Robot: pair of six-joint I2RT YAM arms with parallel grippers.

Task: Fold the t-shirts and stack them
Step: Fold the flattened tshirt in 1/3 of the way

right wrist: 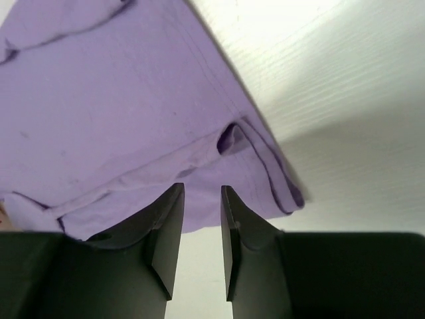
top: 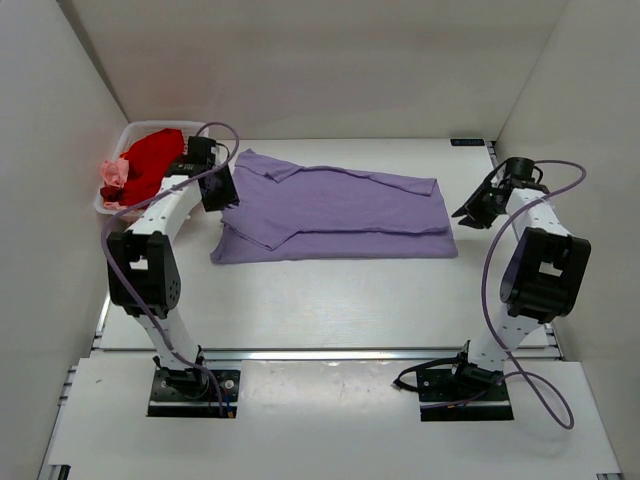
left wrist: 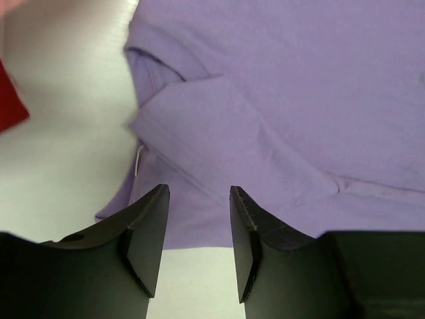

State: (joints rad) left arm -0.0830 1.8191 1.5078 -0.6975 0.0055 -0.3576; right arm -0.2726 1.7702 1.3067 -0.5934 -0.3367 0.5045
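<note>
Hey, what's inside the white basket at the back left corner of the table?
A bright red t-shirt lies bunched in the white basket, with a pale pink t-shirt crumpled beside it. They cover the basket's floor, so anything beneath them cannot be seen.

lavender t-shirt lies folded lengthwise on the table, left gripper at its left end, right gripper just off the right end. red t-shirt and pink t-shirt sit bunched in the white basket, far left.
</note>
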